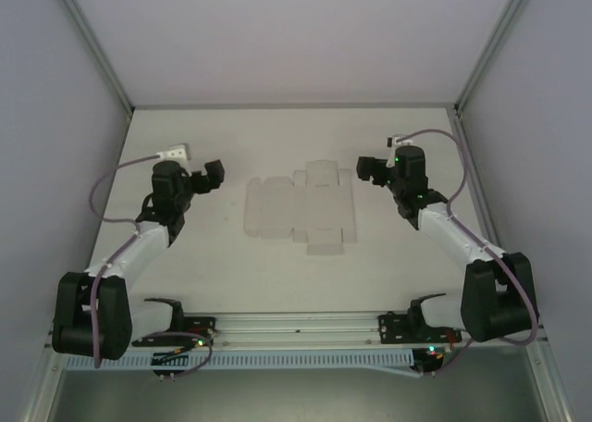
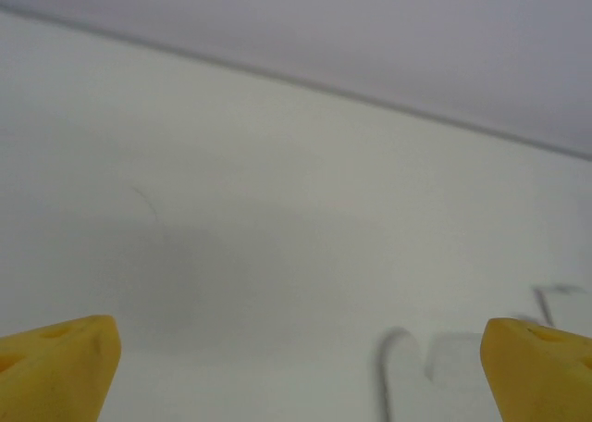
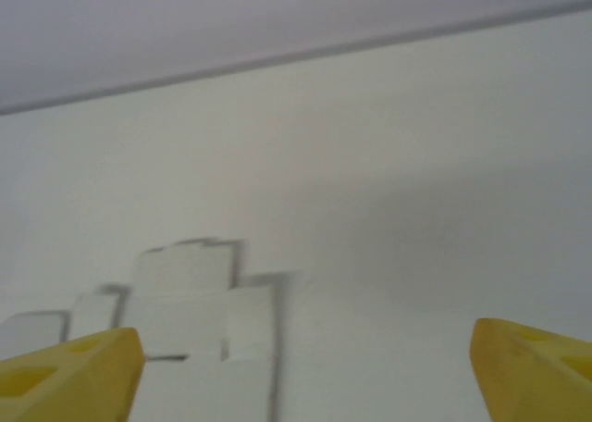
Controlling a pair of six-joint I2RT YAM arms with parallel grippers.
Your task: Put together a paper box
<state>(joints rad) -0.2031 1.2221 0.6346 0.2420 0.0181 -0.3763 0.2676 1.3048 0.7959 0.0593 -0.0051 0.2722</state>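
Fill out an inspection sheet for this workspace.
Surface: white table, flat and evenly lit.
Job's things: paper box lies as a flat, unfolded sheet at mid-table between the two arms, untouched.
Clutter: nothing seen.
Hands: left hand open, empty, left of the sheet; right hand open, empty, right of it.
Cables: left cable loops toward a small white fitting; right cable arcs over its arm.
Surroundings: pale walls, metal frame posts.
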